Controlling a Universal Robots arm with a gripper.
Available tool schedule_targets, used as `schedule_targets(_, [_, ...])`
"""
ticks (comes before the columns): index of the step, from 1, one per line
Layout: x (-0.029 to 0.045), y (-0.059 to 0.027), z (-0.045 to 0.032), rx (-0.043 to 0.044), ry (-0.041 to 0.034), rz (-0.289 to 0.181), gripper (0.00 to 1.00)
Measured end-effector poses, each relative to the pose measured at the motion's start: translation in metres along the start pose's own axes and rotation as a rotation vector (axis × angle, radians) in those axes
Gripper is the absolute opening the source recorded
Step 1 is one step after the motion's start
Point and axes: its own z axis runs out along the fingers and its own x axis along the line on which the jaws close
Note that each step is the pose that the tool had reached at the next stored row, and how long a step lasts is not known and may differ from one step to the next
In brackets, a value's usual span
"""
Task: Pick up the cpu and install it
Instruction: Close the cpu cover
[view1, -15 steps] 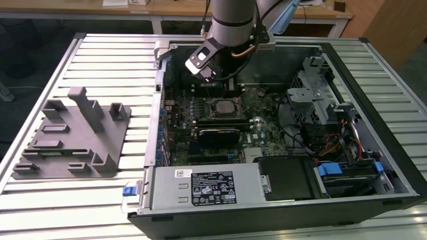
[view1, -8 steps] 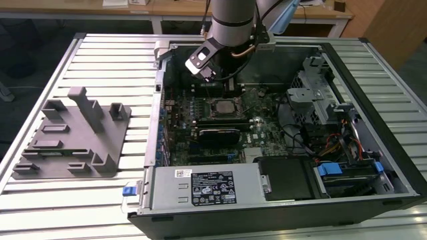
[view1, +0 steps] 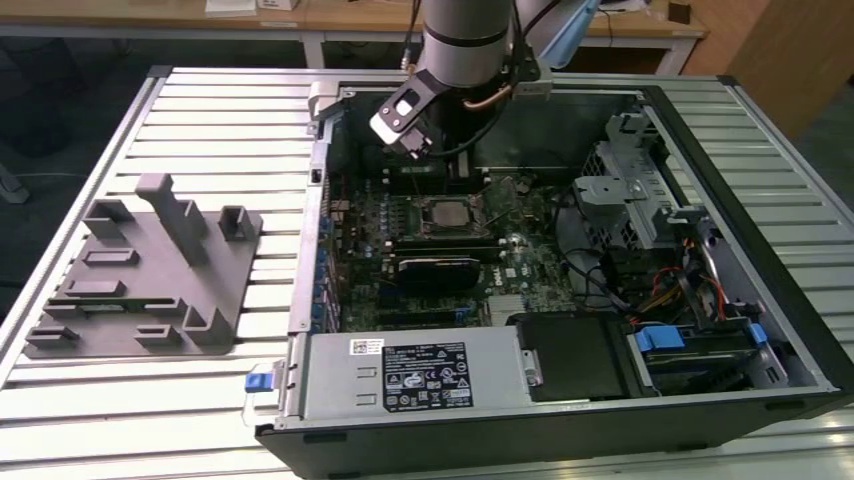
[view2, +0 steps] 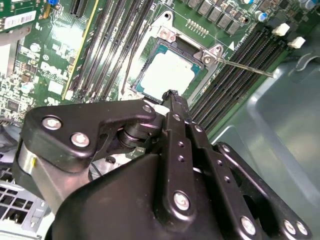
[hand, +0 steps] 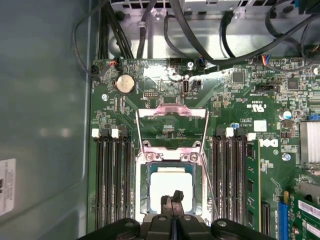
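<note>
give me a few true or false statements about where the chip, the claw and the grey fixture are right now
1. The chip lies in the socket on the green board. True.
2. The grey fixture stands inside the computer case. False: it stands on the slatted table, to the exterior view's left of the case.
3. The claw has its fingers spread wide. False: in both wrist views they are closed together, with the tip over the chip.
4. Black memory slots run along both sides of the socket. True.
</note>
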Motion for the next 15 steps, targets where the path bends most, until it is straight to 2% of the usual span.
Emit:
schedule_targets(7, [0.0007,0.0007,-0.0126,-0.0001,0.0000,0.000,0.11])
schedule_targets(15, [0.0008,0.0029,-0.0132,0.0001,-0.0002,0.000,0.11])
